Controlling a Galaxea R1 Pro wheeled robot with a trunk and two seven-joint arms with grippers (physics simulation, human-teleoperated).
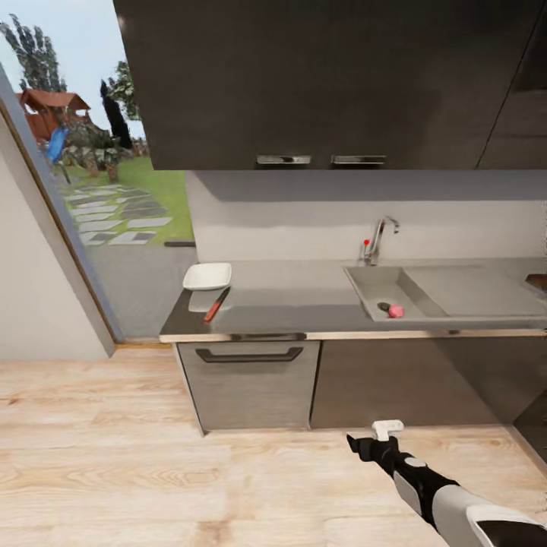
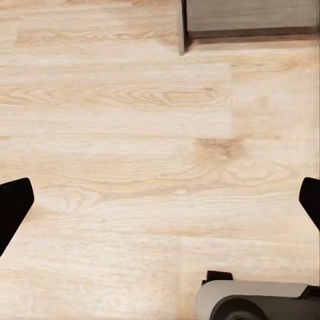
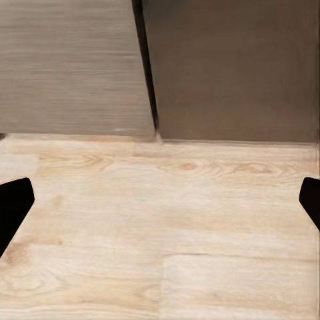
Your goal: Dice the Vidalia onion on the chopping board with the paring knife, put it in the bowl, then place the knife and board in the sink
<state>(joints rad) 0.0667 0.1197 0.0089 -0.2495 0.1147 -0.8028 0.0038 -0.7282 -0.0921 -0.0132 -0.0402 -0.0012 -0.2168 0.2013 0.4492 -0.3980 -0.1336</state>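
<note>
In the head view the small pink Vidalia onion (image 1: pixel 396 310) lies in the grey sink (image 1: pixel 377 287) beside the drain, under the chrome tap (image 1: pixel 376 239). The white square bowl (image 1: pixel 207 276) sits at the left end of the countertop (image 1: pixel 304 296). A thin reddish-brown sliver in front of it looks like the paring knife (image 1: pixel 216 305). A dark brown piece at the counter's far right looks like the chopping board (image 1: pixel 538 282), cut off by the frame edge. My right gripper (image 1: pixel 387 430) hangs low over the floor, well short of the counter. Both my left gripper (image 2: pixel 160 200) and right gripper (image 3: pixel 160 200) are open and hold nothing.
Black upper cabinets (image 1: pixel 327 83) hang over the counter, and brown lower cabinets (image 1: pixel 251 384) stand below it. Pale wood floor (image 1: pixel 152 456) lies between me and the cabinets. A glass door (image 1: pixel 99 190) at the left looks onto a garden. My base (image 2: pixel 253 303) shows in the left wrist view.
</note>
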